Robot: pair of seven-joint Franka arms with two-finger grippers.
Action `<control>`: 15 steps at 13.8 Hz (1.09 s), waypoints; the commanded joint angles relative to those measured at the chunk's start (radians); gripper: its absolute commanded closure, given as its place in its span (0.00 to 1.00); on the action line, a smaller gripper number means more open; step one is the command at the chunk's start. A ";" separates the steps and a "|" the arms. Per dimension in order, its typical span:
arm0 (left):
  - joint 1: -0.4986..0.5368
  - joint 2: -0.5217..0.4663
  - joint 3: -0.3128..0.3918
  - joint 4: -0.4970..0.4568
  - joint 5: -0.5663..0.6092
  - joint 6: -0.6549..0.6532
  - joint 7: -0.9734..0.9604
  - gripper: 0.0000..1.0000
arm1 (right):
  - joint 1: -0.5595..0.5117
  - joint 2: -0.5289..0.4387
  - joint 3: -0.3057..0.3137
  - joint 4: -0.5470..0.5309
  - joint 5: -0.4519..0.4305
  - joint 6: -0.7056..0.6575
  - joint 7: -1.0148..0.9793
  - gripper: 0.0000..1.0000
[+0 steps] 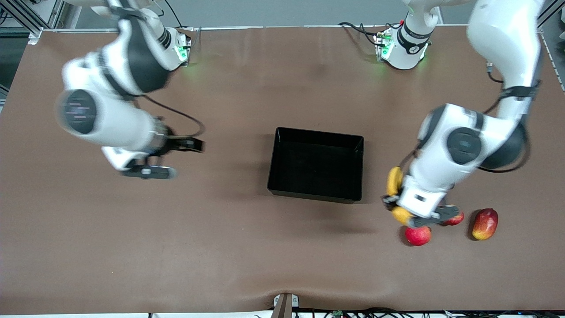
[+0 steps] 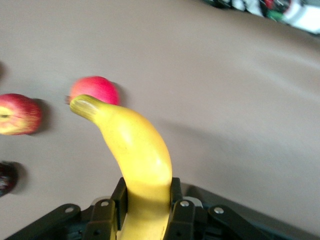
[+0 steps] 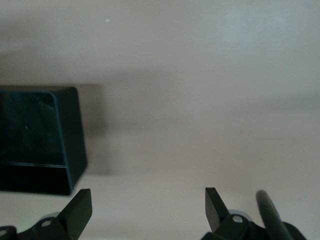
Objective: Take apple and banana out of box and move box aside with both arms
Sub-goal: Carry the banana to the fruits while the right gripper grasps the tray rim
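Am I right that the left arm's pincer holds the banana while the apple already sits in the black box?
Not quite. The left pincer does hold the banana, but the front view shows the box empty; the apple lies on the table, toward the left arm's end.

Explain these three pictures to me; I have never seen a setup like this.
Two white robot arms work at a brown table. The big picture looks down from across the table; the other two come from cameras on each arm's wrist. A black box sits mid-table, empty. The left pincer grips a banana, lifted over the table beside the box. Under it lie a red fruit, an apple and a mango. The right pincer is open, holds nothing, and hangs over bare table toward its own end.
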 commanded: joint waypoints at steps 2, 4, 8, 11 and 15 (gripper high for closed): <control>0.133 0.069 -0.005 0.058 -0.018 0.017 0.008 1.00 | 0.125 0.133 -0.015 0.012 0.009 0.163 0.135 0.00; 0.193 0.125 -0.007 0.075 -0.038 0.098 -0.003 1.00 | 0.177 0.202 -0.015 0.012 0.012 0.290 0.161 0.00; 0.188 0.240 0.068 0.156 -0.066 0.221 -0.099 1.00 | 0.259 0.315 -0.016 0.012 0.001 0.472 0.207 0.12; 0.187 0.304 0.086 0.207 -0.095 0.232 -0.112 1.00 | 0.273 0.344 -0.015 0.012 0.001 0.477 0.224 0.74; 0.179 0.344 0.111 0.207 -0.095 0.290 -0.107 1.00 | 0.273 0.338 -0.015 0.012 0.012 0.461 0.225 1.00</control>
